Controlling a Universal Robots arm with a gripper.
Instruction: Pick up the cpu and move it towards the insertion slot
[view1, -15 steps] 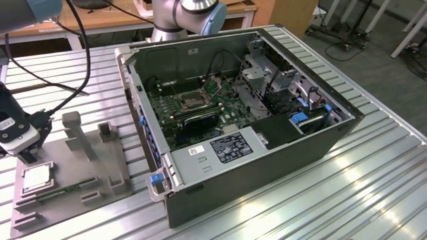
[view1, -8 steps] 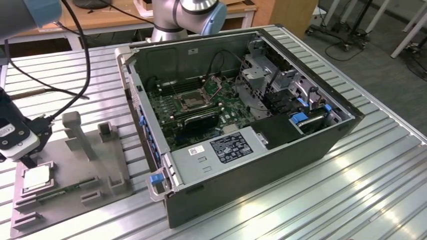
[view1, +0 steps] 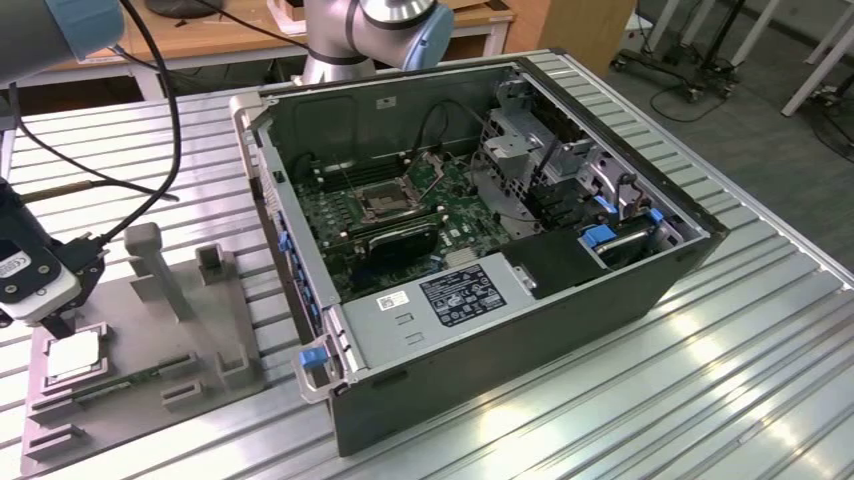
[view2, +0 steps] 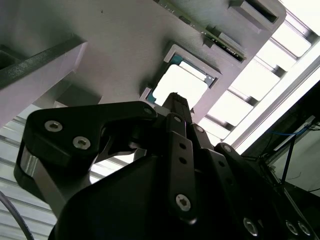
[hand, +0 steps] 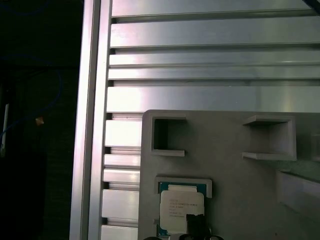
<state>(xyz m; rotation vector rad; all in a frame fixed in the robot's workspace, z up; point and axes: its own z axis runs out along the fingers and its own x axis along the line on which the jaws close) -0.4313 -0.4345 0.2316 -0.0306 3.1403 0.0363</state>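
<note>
The cpu (view1: 75, 352) lies flat in a square recess of a grey fixture plate (view1: 147, 330) at the exterior view's left; it is a small square chip with a pale metal top. My gripper (view1: 56, 325) hangs right over its edge, jaws shut to one narrow dark tip with nothing between them. In both wrist views that tip (view2: 175, 98) (hand: 195, 222) stands over the cpu (view2: 182, 82) (hand: 181, 209); whether it touches, I cannot tell. The insertion slot (view1: 378, 203), a silvery square frame with a dark centre, sits on the green board inside the open computer case (view1: 441, 300).
The fixture plate carries upright grey posts (view1: 150, 265) and a green memory stick (view1: 127, 382) near the cpu. The case's metal walls (view1: 274, 200) rise around the board, with a drive cage (view1: 534, 150) at its far side. A black cable (view1: 134, 190) droops over the slatted aluminium table (view1: 694, 380).
</note>
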